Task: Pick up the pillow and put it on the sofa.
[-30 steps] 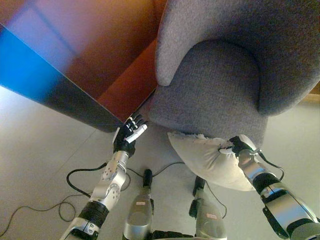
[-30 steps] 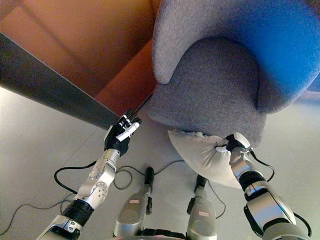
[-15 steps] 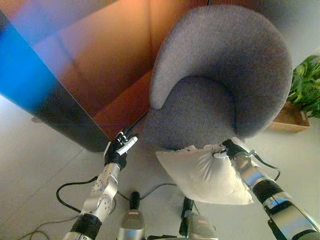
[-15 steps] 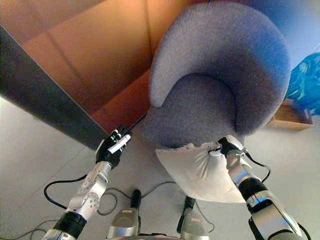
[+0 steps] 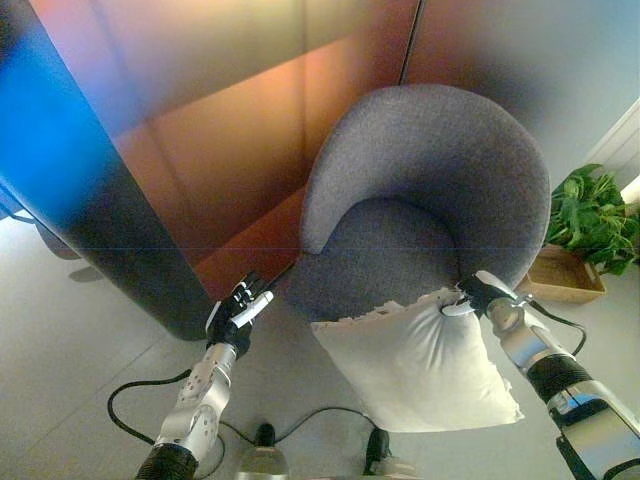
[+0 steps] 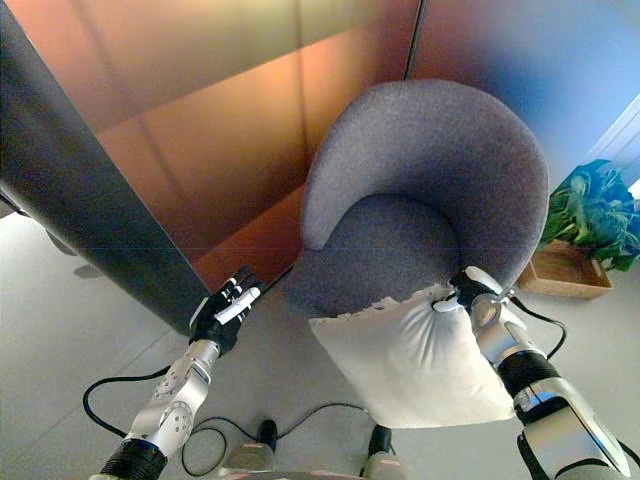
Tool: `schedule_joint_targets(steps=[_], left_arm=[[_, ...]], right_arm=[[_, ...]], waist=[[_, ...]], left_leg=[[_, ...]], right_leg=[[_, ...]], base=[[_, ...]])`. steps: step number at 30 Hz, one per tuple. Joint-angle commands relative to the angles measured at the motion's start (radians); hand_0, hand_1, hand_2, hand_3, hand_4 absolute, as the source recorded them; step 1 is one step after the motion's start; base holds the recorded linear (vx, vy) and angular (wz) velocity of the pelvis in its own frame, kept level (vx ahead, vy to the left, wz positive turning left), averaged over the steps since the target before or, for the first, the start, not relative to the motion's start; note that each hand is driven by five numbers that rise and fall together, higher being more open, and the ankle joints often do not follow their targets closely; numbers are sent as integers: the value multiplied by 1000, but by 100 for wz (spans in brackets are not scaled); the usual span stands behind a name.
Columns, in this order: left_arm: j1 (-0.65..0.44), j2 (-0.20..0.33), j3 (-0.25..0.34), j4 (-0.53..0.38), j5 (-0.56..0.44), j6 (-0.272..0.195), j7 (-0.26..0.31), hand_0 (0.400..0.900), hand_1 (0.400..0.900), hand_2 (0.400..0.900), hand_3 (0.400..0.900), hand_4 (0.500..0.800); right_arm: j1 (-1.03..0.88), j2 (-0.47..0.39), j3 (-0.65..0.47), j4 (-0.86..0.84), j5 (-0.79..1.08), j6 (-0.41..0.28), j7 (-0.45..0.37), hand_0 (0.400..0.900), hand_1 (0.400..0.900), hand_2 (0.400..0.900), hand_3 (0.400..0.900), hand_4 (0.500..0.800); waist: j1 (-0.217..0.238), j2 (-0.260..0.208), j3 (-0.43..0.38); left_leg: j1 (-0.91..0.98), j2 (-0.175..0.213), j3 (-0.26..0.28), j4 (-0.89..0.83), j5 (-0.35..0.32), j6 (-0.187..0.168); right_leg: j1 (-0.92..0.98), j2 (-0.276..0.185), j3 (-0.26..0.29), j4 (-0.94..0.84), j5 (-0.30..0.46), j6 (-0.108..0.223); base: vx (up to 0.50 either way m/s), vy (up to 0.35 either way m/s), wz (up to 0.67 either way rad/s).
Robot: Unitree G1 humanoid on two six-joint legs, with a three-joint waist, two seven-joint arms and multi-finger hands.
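Note:
A white pillow (image 5: 415, 360) hangs from my right hand (image 5: 482, 293), which is shut on its upper right corner, just in front of the grey round-backed sofa chair (image 5: 430, 200). The pillow's top edge is level with the front of the seat (image 6: 385, 250). It also shows in the right eye view (image 6: 410, 360) with my right hand (image 6: 472, 288). My left hand (image 5: 238, 312) is held up empty at the left of the chair's front, fingers straight, near the wall's foot.
A brown panelled wall (image 5: 230, 130) with a dark column (image 5: 100, 230) stands left of and behind the chair. A potted green plant (image 5: 590, 215) in a wooden box (image 5: 565, 275) stands at the right. Pale floor (image 5: 80, 340) lies in front.
The camera has tilted up, showing the whole chair and the plant. My right hand has lifted the pillow higher, to the seat's front edge. My left hand keeps its pose.

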Motion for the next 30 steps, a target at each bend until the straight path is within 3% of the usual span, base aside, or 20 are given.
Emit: schedule_joint_targets(steps=[1,9,15,23,30], left_arm=[[-37,19,-38,-5,18,-67,-42,900,900,900,900,800],[-15,30,-42,2,19,-62,-68,900,900,900,900,800],[26,54,-67,-29,11,-62,-95,900,900,900,900,800],[64,88,-81,-64,-13,-72,-127,900,900,900,900,800],[-17,122,-87,-89,-23,-80,-150,900,900,900,900,800]], right_arm=[[-309,-185,17,-10,-62,-54,-55,400,400,400,400,500],[-462,-252,63,85,-38,-39,-10,400,400,400,400,500],[-516,-266,78,207,-17,-109,-82,400,400,400,400,500],[-563,-287,109,281,-37,-96,-111,400,400,400,400,500],[-692,-303,177,337,61,-68,-167,400,400,400,400,500]], waist=[[21,-36,-149],[38,-45,-171],[66,-43,-177],[93,-35,-158],[114,-35,-71]], left_leg=[[9,27,-11,18,-16,-4],[6,30,-18,18,-12,-9],[-3,30,-38,10,-7,-9],[-16,32,-60,4,-4,-11],[-88,40,-93,3,10,-15]], right_leg=[[52,-70,-6,21,9,99],[53,-66,-10,18,12,97],[57,-62,-28,9,10,94],[53,-58,-40,3,8,94],[-9,-49,-33,4,15,92]], base=[[0,0,0],[47,-5,0],[74,-9,7],[68,-12,10],[-118,-91,4]])
